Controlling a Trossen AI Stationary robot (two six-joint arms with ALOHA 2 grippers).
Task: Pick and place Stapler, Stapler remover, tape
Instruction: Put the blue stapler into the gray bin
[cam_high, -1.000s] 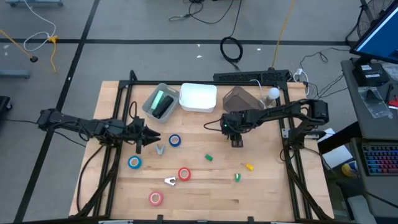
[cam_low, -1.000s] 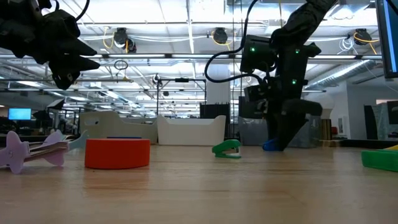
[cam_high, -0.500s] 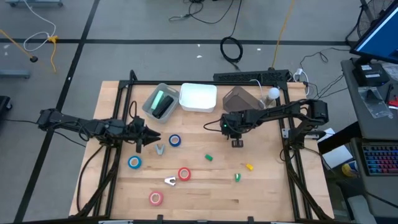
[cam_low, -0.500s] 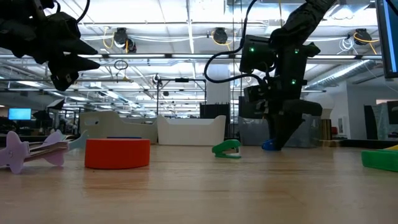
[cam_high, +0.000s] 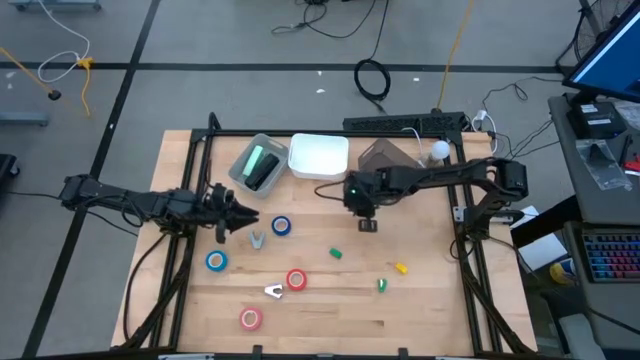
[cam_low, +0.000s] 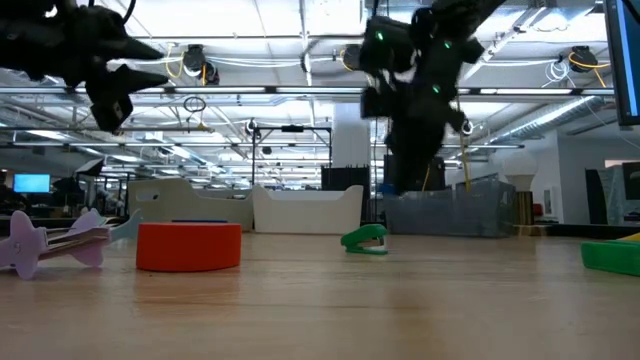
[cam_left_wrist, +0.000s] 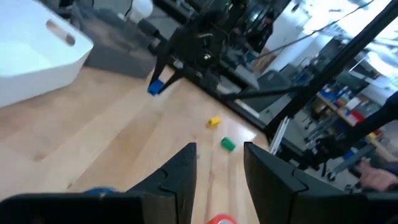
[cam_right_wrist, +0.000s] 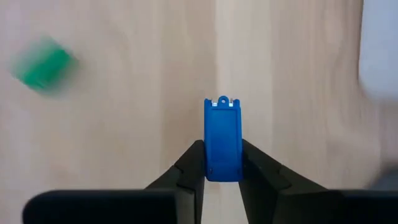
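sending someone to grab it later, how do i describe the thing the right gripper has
Start at the white bin at the table's far edge and find the right gripper just in front of it, lifted off the wood. Clamped between its fingers is a small blue stapler. The other tiny staplers lying loose on the table are green or yellow; this is the only blue one.

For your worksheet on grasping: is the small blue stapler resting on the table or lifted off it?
Lifted: the right gripper has its fingers clamped on the blue stapler, with the table well below.
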